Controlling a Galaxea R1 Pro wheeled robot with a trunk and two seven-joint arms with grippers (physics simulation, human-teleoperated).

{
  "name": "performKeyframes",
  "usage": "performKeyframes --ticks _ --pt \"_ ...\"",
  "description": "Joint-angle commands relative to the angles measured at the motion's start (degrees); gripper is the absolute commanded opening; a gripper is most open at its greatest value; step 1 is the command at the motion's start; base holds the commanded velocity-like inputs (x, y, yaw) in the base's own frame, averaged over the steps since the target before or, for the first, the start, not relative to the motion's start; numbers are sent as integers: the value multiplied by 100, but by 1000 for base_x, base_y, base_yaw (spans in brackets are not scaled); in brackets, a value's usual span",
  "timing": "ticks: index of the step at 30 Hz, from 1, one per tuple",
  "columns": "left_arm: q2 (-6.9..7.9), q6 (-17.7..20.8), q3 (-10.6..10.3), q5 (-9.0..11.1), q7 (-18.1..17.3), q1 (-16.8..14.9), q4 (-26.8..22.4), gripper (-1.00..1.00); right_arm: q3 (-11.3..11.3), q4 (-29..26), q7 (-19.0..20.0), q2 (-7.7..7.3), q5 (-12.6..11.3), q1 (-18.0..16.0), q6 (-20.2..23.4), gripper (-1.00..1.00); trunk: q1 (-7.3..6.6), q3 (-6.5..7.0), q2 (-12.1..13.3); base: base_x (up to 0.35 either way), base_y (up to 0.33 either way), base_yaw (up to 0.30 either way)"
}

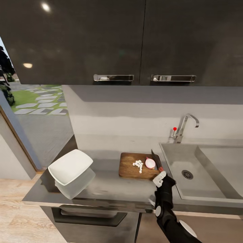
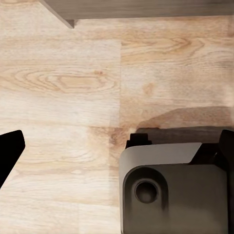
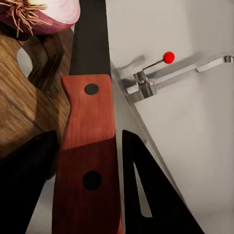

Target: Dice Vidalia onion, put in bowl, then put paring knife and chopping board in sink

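Observation:
The dark wooden chopping board [image 1: 130,167] lies on the grey countertop [image 1: 104,189] just left of the sink [image 1: 175,162]. On it rest a cut piece of the onion [image 1: 150,163] [image 3: 46,14] and several small white diced bits [image 1: 138,165]. My right gripper [image 1: 160,178] [image 3: 87,185] is shut on the red-brown handle of the paring knife [image 1: 156,160] [image 3: 90,146] at the board's right end. Its dark blade points past the onion toward the wall. The white bowl [image 1: 70,167] sits at the counter's left end. My left gripper [image 2: 117,146] hangs open over the wood floor.
A chrome tap [image 1: 185,125] [image 3: 175,73] with a red knob [image 1: 174,128] [image 3: 168,57] stands behind the sink, whose drain [image 1: 187,174] is dark. Dark wall cabinets [image 1: 114,40] hang overhead. An open doorway is to the left. My grey base [image 2: 170,190] is under the left gripper.

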Motion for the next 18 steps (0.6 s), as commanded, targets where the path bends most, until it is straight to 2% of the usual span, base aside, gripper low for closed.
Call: performKeyframes --ticks 1,9,10,11,13,18 --pt "-6 -38 -48 43 4 -10 25 100 18 0 -14 8 30 -6 49 -100 1 -8 -7 0 0 0" --pt "-6 -38 -48 44 4 -10 25 100 19 -6 -20 45 39 -6 42 -100 1 -8 -7 0 0 0" --pt "-6 -38 -48 44 4 -11 25 100 19 -10 -21 74 43 -6 25 -100 1 -8 -7 0 0 0" --pt "-15 -32 -48 43 -5 -10 25 100 18 -78 -64 184 56 -6 -350 -100 1 -8 -7 0 0 0" --pt "-15 -30 -48 44 -5 -13 25 100 16 -85 -68 270 56 -6 -364 -100 1 -8 -7 0 0 0" --pt "-15 -29 -48 44 -24 -12 25 100 10 -92 -70 319 56 -6 -448 -100 1 -8 -7 0 0 0"
